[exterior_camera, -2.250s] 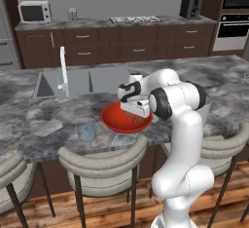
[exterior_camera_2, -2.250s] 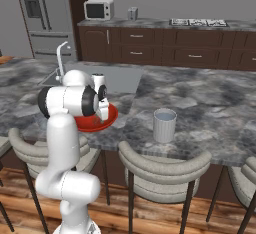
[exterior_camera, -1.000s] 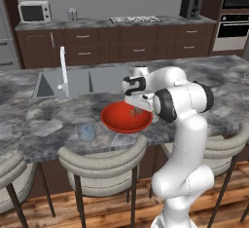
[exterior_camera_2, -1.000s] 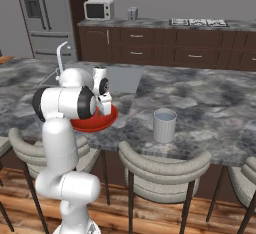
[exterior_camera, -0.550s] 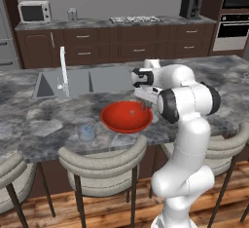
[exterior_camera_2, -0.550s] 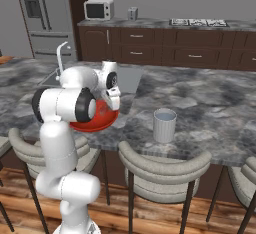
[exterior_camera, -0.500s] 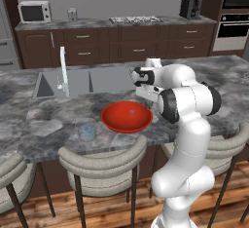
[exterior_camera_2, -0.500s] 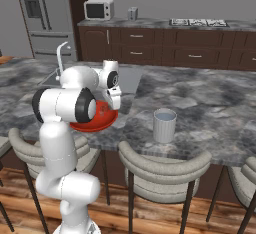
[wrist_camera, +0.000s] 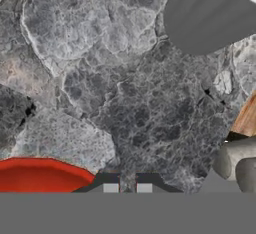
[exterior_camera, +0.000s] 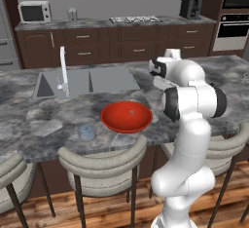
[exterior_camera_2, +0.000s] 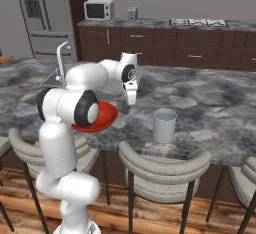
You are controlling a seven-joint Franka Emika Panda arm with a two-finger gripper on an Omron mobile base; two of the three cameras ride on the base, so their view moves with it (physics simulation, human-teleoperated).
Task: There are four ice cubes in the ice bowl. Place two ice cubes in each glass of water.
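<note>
The arm bends forward over the desk point(exterior_camera_2: 210, 98), its wrist turned down between the bowl point(exterior_camera: 126, 117) and the right glass point(exterior_camera_2: 164, 125). The fingers point(wrist_camera: 127, 188) are slightly apart; whether they pinch a cube is too small to tell. One pale speck, a cube point(exterior_camera: 131, 111), lies in the bowl. Two glasses stand on the desk, the other point(exterior_camera: 86, 130) left of the bowl. In the hand view the bowl's rim and the glass are cut off.

No text, label, brand or number can be read anywhere (appliances included, all unmarked).
</note>
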